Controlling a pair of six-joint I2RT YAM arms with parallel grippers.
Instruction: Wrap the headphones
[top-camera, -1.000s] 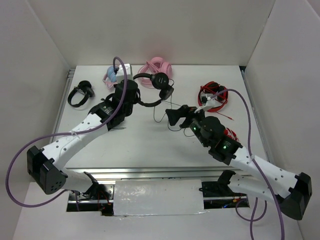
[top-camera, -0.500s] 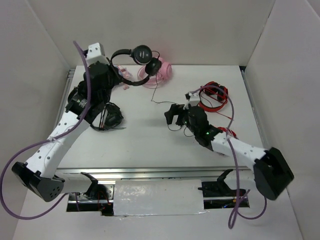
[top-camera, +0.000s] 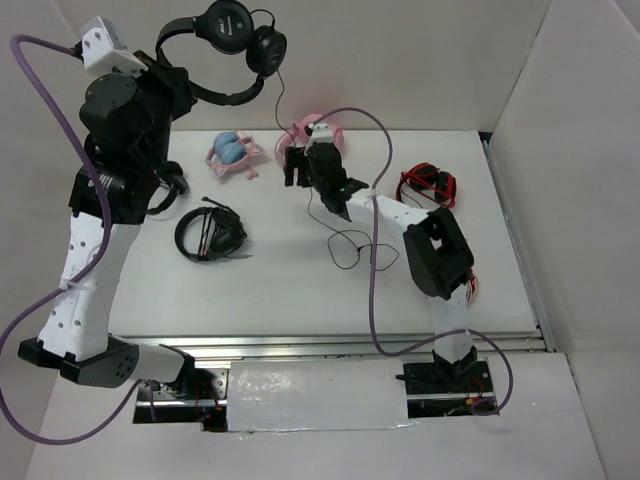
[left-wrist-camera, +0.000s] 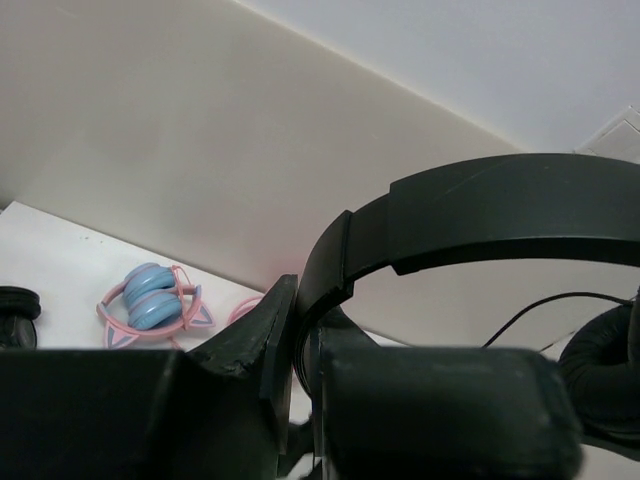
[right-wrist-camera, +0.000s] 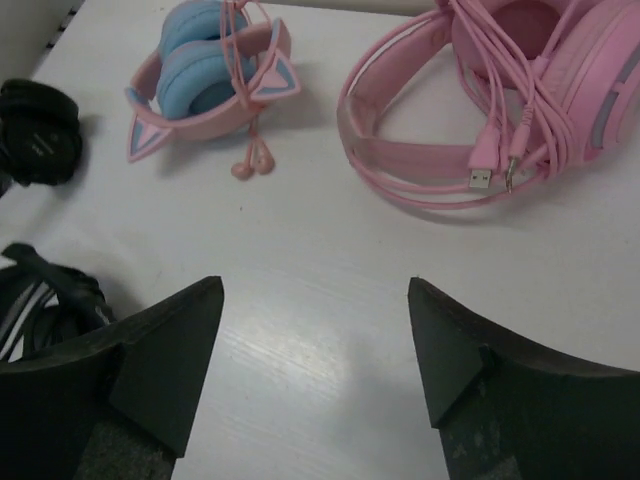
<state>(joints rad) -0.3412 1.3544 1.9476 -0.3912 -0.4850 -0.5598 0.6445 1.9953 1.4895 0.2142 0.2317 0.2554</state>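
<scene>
- We see the headphones (top-camera: 228, 60) lifted high above the back left corner of the table (top-camera: 290, 300), in front of the wall, with their two round earcups uppermost in the overhead view.
- The left gripper (top-camera: 172, 82) is clenched on their thin headband; the left wrist view shows the band (left-wrist-camera: 480, 215) wedged between the two fingers (left-wrist-camera: 255, 350), arching up and to the right, with one earcup at the right edge.
- Their thin cable (top-camera: 277, 100) hangs from the earcups, drops past the right gripper (top-camera: 297, 165) and ends in a loose loop lying on the table beside the right arm.
- The right gripper reaches toward the back of the table with its jaws spread wide and nothing between them; in its own view we see only bare table between the fingertips (right-wrist-camera: 170, 340).
- Just beyond that gripper lie the pink headphones (right-wrist-camera: 480, 110), with their own pink cord and plug draped over them.
- To their left lie the blue and pink headphones (right-wrist-camera: 210, 70), which have cat ears, close beside the pink ones.
- A black headset (top-camera: 210, 235) rests on the table left of centre.
- A small black pair (right-wrist-camera: 40, 130) sits near the left edge, partly hidden behind the left arm in the overhead view.
- A pair of black and red headphones (top-camera: 428, 185) lies toward the back right.
</scene>
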